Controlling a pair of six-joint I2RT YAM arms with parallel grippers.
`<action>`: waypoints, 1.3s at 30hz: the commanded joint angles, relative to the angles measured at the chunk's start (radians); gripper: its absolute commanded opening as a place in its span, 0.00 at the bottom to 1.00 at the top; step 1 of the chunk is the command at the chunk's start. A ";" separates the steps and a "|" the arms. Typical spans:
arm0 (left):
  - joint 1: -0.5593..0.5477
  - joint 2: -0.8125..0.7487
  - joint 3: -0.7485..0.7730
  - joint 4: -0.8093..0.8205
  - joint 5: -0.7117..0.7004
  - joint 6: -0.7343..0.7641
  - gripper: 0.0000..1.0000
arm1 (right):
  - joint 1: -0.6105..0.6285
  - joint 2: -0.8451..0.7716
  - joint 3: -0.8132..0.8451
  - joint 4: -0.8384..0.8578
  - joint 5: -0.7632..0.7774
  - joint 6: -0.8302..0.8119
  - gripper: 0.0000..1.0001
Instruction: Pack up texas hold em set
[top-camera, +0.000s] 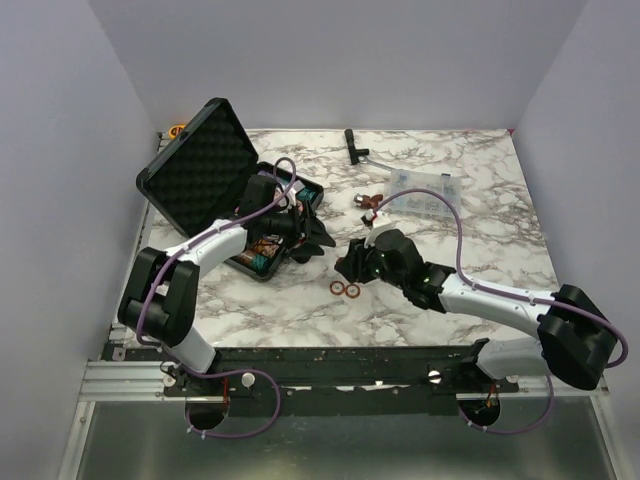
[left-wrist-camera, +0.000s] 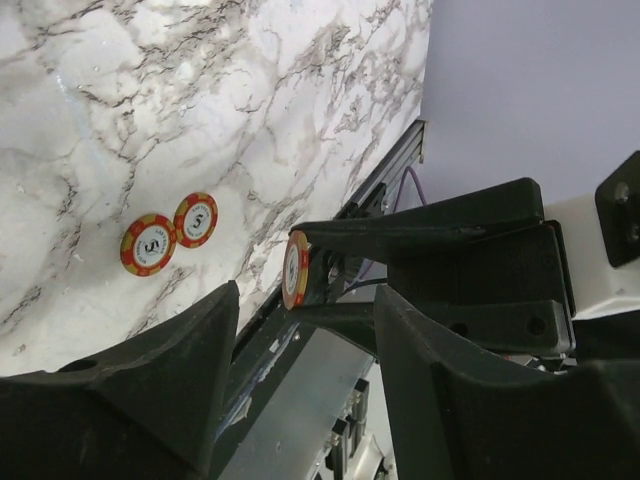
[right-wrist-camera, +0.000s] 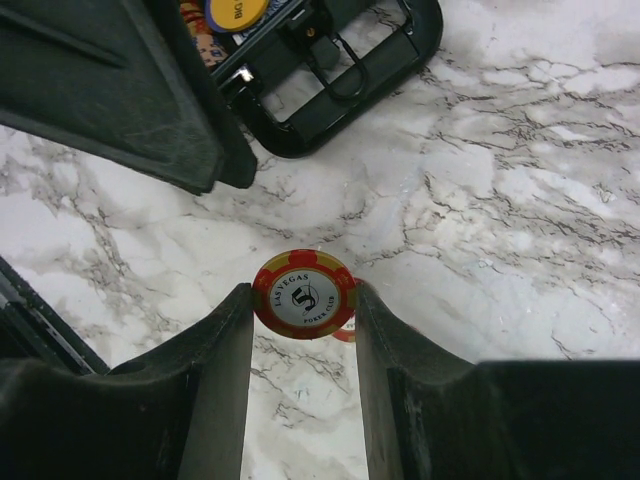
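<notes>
Currently the right pincer (right-wrist-camera: 304, 300) pinches a red chip (right-wrist-camera: 304, 294) by its rim over the surface's (top-camera: 480, 250) middle, the left pincer (left-wrist-camera: 308, 335) gaping empty nearby; so thin a hold may let it spring away.

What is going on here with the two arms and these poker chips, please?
The poker set is being packed. The right claw holds one red-and-yellow poker chip by its edges above the marble table. The left claw hovers open and empty near the open black case. Flat on the table lie two more chips, not yet packed.
</notes>
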 joint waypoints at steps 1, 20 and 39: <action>-0.029 0.038 0.071 -0.057 -0.020 0.053 0.55 | -0.004 -0.035 -0.022 0.077 -0.058 -0.081 0.08; -0.126 0.159 0.272 -0.412 -0.072 0.335 0.38 | -0.004 -0.020 -0.012 0.087 -0.068 -0.104 0.06; -0.142 0.080 0.275 -0.440 -0.111 0.362 0.00 | -0.004 0.018 0.011 0.086 -0.081 -0.120 0.36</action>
